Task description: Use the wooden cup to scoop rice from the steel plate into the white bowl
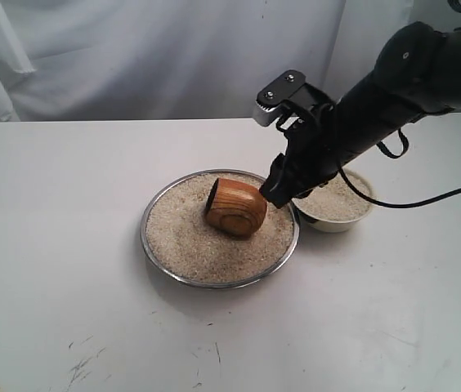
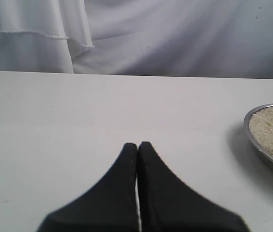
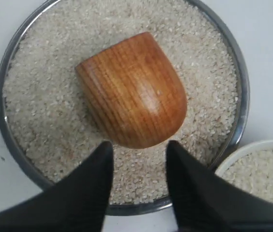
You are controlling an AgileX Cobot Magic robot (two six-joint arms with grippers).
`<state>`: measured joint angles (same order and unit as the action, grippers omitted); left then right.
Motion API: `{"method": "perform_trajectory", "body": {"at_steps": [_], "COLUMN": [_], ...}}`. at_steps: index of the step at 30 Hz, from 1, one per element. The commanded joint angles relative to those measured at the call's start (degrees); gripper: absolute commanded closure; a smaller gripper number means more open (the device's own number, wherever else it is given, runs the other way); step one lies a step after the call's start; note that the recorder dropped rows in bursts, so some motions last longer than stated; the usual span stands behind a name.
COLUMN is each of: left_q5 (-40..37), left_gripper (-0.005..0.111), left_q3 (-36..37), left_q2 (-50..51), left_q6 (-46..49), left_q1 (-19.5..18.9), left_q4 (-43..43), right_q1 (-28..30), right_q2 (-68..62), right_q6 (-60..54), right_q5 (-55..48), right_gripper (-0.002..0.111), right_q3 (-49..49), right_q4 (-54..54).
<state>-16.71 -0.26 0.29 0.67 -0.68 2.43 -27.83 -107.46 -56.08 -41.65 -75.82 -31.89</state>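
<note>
While right arm slants down past small round cream-white bowl (image 1: 341, 224), right gripper (image 3: 138, 153) sits spread, tips above and short of rounded base of reddish-brown wooden cup (image 3: 134, 94), not clamped. Cup lies on side ahead of fingers, on pale rice (image 3: 44, 111) filling wide shiny steel plate (image 3: 3, 72). Plate rim beneath fingers; bowl just beside it. Left gripper (image 2: 137, 147) pinched closed over bare white table (image 2: 54, 111), plate off to side. White curtain (image 1: 132, 57) behind.
</note>
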Motion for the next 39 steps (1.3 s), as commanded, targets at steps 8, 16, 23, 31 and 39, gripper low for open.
{"method": "perform_trajectory", "body": {"at_steps": [8,16,23,31,39], "left_q5": [0.36,0.36,0.36,0.36,0.36], "left_gripper": [0.107,0.107,0.107,0.107,0.107], "left_q3": [0.26,0.26,0.26,0.26,0.26], "left_q2": [-0.29,-0.29,-0.29,-0.29,-0.29], "left_q6": [-0.18,-0.18,-0.18,-0.18,-0.18], "left_q1": [0.09,0.09,0.09,0.09,0.09], "left_q4": [0.04,0.04,0.04,0.04,0.04], "right_q1": [1.28,0.56,0.46,0.46,0.46], "right_q2": [0.36,-3.99,-3.99,-4.11,-7.45], "right_q6": [-6.55,-9.07,-25.61,-35.29,-42.66], "right_q5": [4.34,3.45,2.01,0.98,1.12], "right_gripper": [0.022,0.02,0.02,0.02,0.02], "right_q3": [-0.44,-0.44,-0.44,-0.44,-0.44], "right_q4": [2.06,-4.57,-8.45,-10.71,-20.38]}}
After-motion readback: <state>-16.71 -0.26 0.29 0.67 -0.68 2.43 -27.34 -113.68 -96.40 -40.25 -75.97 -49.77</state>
